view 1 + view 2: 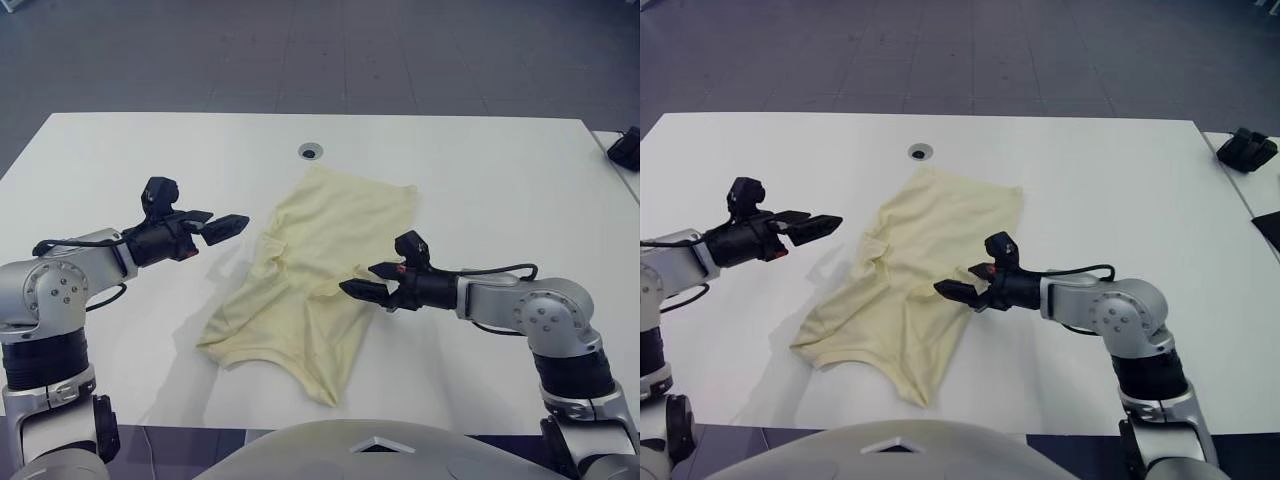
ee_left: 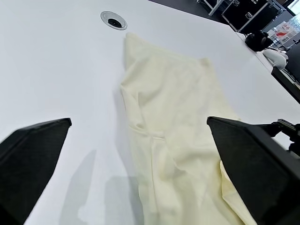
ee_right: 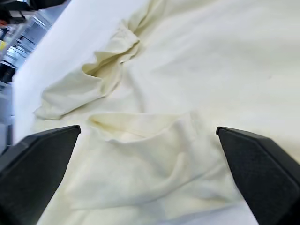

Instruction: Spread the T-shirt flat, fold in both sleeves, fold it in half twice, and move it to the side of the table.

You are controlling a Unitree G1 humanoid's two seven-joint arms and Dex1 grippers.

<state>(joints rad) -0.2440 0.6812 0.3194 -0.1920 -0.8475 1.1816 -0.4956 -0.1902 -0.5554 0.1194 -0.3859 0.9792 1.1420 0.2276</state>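
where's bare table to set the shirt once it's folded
Bare table lies right of the T-shirt, beyond the right gripper, and in the far-left corner behind the left gripper. Crowded: the middle, where the shirt sprawls up toward the cable hole.

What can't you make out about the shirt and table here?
T-shirt sleeves, eye views: lost in bunched folds.
Shirt outline, right wrist view: cut off by picture edges.
Dark object, right eye view: too small to identify.
Cloth beneath right claw, eye views: hidden by it.
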